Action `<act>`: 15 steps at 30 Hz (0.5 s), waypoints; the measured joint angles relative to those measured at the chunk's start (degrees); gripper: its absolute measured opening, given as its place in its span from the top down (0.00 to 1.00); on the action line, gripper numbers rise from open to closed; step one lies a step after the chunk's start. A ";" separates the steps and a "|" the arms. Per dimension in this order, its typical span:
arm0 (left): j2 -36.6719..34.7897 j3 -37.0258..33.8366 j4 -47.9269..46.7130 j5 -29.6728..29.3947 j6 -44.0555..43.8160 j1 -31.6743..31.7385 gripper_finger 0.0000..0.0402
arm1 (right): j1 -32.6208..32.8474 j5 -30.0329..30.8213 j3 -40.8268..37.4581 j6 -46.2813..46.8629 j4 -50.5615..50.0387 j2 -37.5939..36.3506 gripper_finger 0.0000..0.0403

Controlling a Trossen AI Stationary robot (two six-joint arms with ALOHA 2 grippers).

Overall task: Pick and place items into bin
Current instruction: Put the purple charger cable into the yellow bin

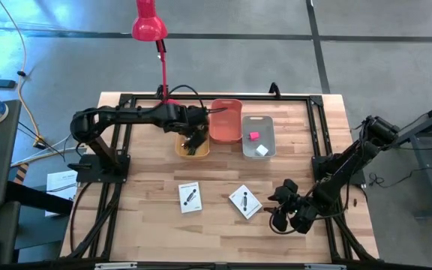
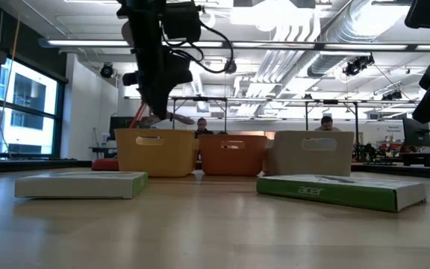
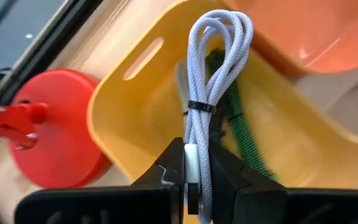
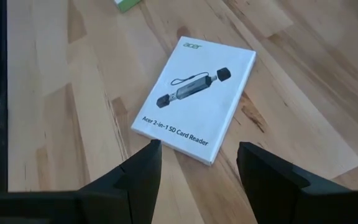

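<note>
Overhead first: left hand (image 1: 194, 141) poised over the yellow bin (image 1: 192, 147) at twelve o'clock on the counter (image 1: 148, 217), placed for a drop. Orange bin (image 1: 226, 120) and grey bin (image 1: 258, 136) alongside, pink cube (image 1: 253, 136) and white cube (image 1: 262, 150) already inside the grey one. Two boxed card readers, one at six o'clock (image 1: 190, 197), one toward five (image 1: 244, 201); right hand (image 1: 280, 208) just beside the latter.

Low view: left hand (image 2: 159, 116) hanging above the yellow bin (image 2: 155, 152), high enough to clear its rim.

Left wrist: fingers clamped on a coiled grey cable (image 3: 213, 81), dangled over the bin with a green cable (image 3: 238, 127) inside.

Right wrist: fingers half open, empty, aimed at the card reader box (image 4: 194, 99), probably lining up a grasp.
</note>
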 joint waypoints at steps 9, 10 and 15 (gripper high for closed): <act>0.03 0.01 2.52 2.39 0.52 1.32 0.91 | -0.05 -0.12 0.00 0.08 0.02 -0.01 0.51; 0.04 0.02 2.35 2.45 0.59 1.31 0.90 | -0.05 -0.24 0.00 0.04 0.02 -0.01 0.51; 0.04 0.01 1.95 2.53 0.94 1.29 0.87 | -0.05 -0.38 0.00 0.04 0.02 -0.02 0.51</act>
